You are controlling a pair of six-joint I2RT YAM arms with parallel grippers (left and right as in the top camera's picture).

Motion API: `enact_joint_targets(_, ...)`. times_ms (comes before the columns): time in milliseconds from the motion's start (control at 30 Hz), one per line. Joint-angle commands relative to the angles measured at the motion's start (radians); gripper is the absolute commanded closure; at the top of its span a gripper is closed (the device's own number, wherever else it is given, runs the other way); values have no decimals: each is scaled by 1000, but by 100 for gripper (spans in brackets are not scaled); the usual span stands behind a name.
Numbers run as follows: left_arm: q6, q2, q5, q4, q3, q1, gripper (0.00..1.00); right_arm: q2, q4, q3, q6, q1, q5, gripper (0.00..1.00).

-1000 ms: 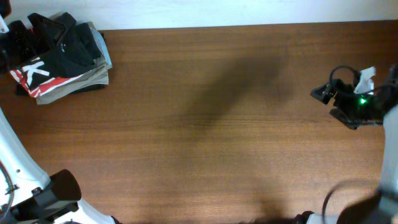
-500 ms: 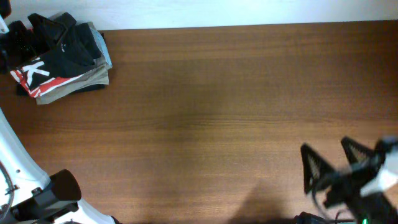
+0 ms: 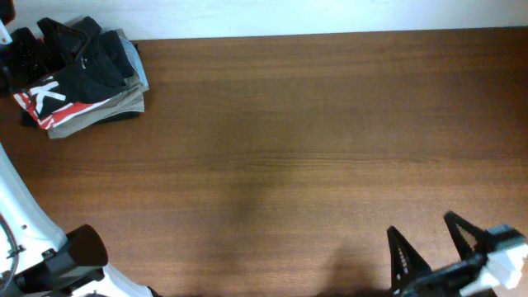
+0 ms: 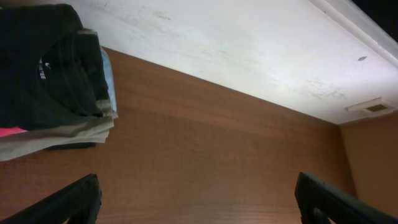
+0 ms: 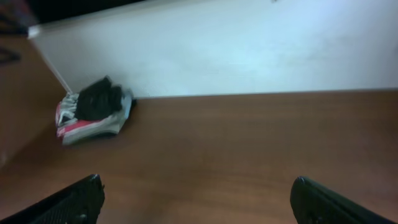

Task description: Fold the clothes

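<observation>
A very dark folded garment (image 3: 82, 56) lies on top of a clothes pile at the table's far left corner. It also shows in the left wrist view (image 4: 43, 68) and, small, in the right wrist view (image 5: 99, 99). I cannot tell whether bold white letters are on it. Under it lie a red piece with a white letter (image 3: 45, 99) and a khaki piece (image 3: 107, 107). My left gripper (image 4: 199, 199) is open and empty, high above the pile. My right gripper (image 3: 433, 243) is open and empty at the front right; its fingers also show in the right wrist view (image 5: 199, 196).
The brown wooden table (image 3: 280, 140) runs to a white wall (image 4: 236, 50) at the back. The left arm's white base and black link (image 3: 78, 247) sit at the front left corner. A light blue piece (image 3: 139, 74) sticks out of the pile's right side.
My right arm has swung from the right edge down to the front right edge, with its open fingers now pointing up the table. The pile and the left arm have not moved.
</observation>
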Motion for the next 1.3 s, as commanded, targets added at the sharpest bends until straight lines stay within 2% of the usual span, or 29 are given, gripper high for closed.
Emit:
enact_joint_targets(0,-2,-7,3,2,1,1,1,-66,124,-173,-104,121,28,1)
enact_joint_targets(200,-2,-7,3,2,1,1,1,-246,475,-542,-95,242,85,1)
enact_joint_targets(300,-2,-7,3,2,1,1,1,-316,653,-726,-34,280,158,1)
enact_joint_targets(633,-2,-6,3,2,1,1,1,-355,1034,-1045,-4,299,240,1)
enact_joint_targets(767,-2,-7,3,2,1,1,1,-384,1196,-1162,122,298,352,1)
enact_joint_targets(933,-2,-7,3,2,1,1,1,-384,1325,-1242,130,299,426,1)
enact_joint_targets(1133,-2,-7,3,2,1,1,1,-384,1305,-1242,125,299,496,1)
enact_joint_targets(1267,-2,-7,3,2,1,1,1,-384,1190,-1242,126,298,509,1)
